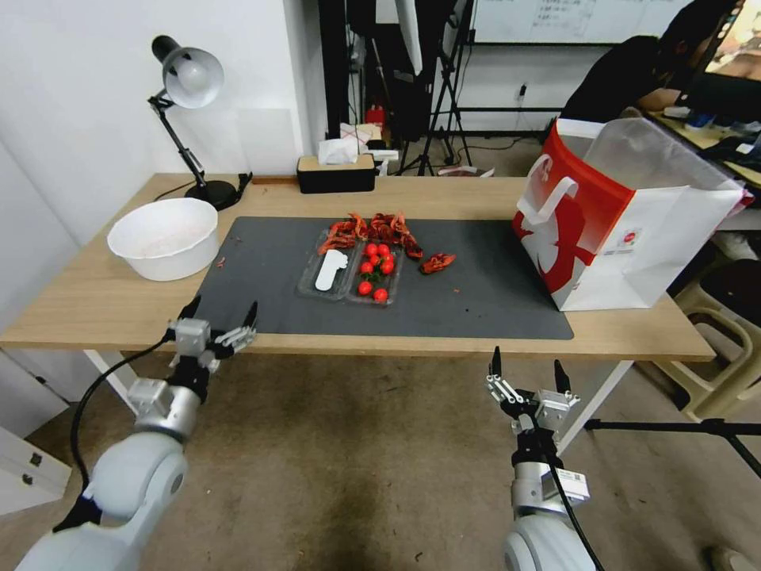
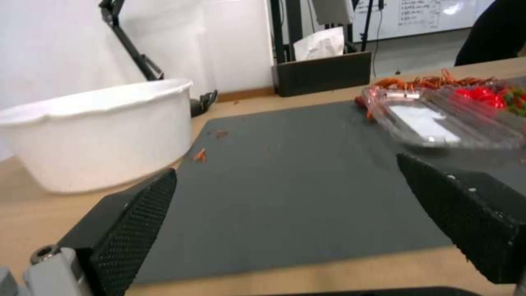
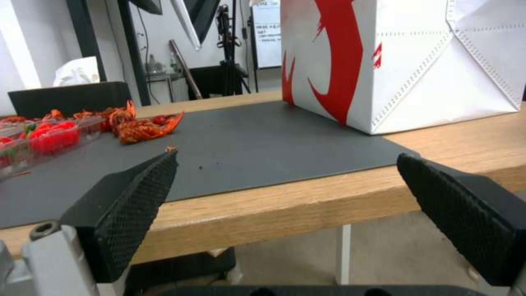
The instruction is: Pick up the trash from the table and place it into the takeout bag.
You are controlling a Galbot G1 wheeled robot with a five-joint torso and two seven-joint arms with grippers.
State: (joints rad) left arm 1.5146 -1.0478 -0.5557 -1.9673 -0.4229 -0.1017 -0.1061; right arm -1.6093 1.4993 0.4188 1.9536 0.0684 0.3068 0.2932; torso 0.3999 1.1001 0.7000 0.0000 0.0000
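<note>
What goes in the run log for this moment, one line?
left claw: open, at table's near edge | right claw: open, below edge | clear tray, crayfish shells: on mat | takeout bag: upright

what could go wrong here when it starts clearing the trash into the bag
1. The red shell scraps are small and scattered against the clear tray; the wide-open left tool may push them around rather than grip them.
2. The clear tray holds loose tomatoes; tilting it could roll them onto the mat.
3. The takeout bag stands at the table's right end, partly past the mat; a nudge from the open right tool might tip it.
</note>
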